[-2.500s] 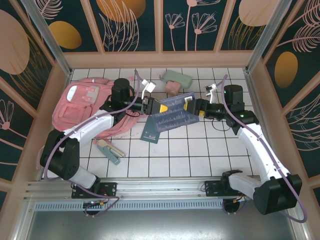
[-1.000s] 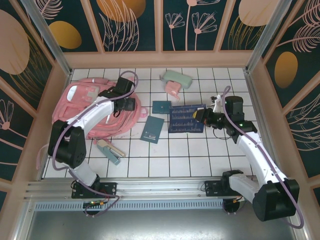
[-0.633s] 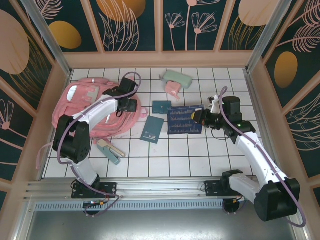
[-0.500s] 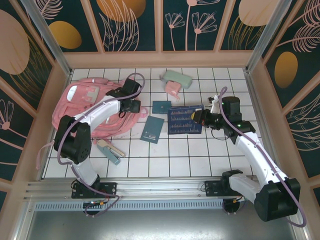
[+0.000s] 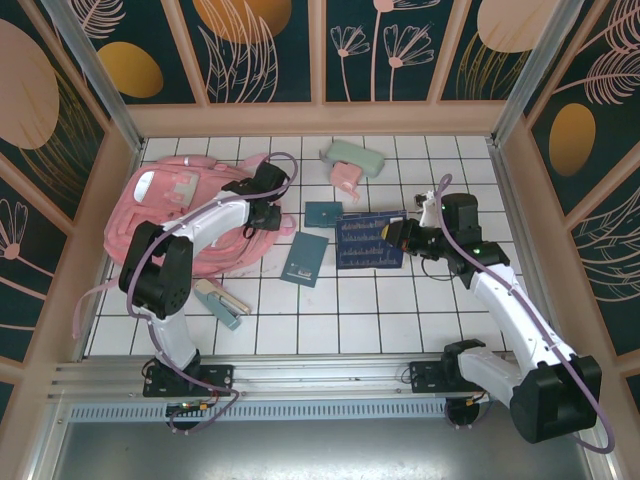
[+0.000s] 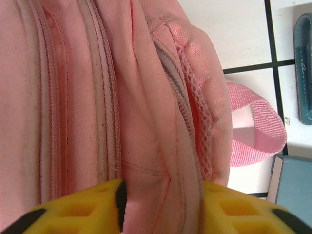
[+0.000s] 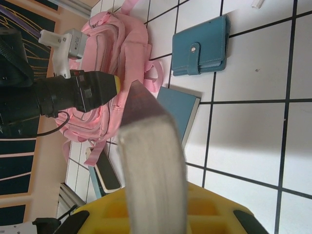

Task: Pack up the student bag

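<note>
You are working on the step of opening the student bag (image 5: 170,215) so the first item can go in. The bag is lying flat at about 9 o'clock on the table (image 5: 440,310), its straps trailing toward 3 o'clock. Your left gripper (image 5: 268,213) is sitting on the bag's 3 o'clock edge. In the left wrist view its yellow fingers (image 6: 73,212) are flanking a ridge of pink fabric beside a zipper line, and the cloth fills the gap from one to the other, but they are still closing on that fold. Whether the zipper is already open, you cannot tell from here.

Your right gripper (image 5: 392,232) is clamping the blue book (image 5: 365,242) by its 3 o'clock end, just right of the table's centre. In the right wrist view the book is standing edge-on between the jaws.

A teal wallet (image 5: 323,213) and a teal notebook (image 5: 304,258) are lying between book and bag; a mint pencil case (image 5: 357,155) is waiting at 12 o'clock.

Next, you are likely needing to lift the fold toward 12 o'clock to make a mouth, then carry the book toward 9 o'clock over the wallet and notebook and slide it in edge first.
</note>
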`<state>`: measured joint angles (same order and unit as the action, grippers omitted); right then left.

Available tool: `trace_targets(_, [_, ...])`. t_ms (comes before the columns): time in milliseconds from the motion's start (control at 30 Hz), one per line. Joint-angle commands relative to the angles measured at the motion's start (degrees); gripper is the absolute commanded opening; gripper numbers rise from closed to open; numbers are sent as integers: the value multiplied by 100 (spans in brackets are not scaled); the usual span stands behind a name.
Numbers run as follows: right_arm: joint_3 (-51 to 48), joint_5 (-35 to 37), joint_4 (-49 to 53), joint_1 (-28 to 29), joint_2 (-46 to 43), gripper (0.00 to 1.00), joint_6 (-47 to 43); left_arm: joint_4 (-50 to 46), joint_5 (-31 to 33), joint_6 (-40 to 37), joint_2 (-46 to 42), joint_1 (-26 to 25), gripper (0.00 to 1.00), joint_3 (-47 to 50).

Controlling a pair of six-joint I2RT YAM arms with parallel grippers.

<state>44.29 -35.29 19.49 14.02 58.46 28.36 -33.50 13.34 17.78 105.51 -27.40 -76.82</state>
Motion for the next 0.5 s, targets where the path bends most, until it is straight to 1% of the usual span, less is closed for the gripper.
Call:
trace_targets(0, [-14, 57, -164, 57, -28, 0, -138, -118, 46, -19, -53, 15, 33, -253])
trace_targets(233, [18, 58, -186, 71, 12, 0, -120, -224, -36, -96, -68, 17, 13, -319])
trace_targets(333, [25, 66, -173, 78, 32, 0, -120, -228, -106, -119, -63, 17, 1, -299])
trace_targets(467, [40, 83, -151, 79, 26, 0, -129, -260, -205, -151, -14, 15, 0, -275])
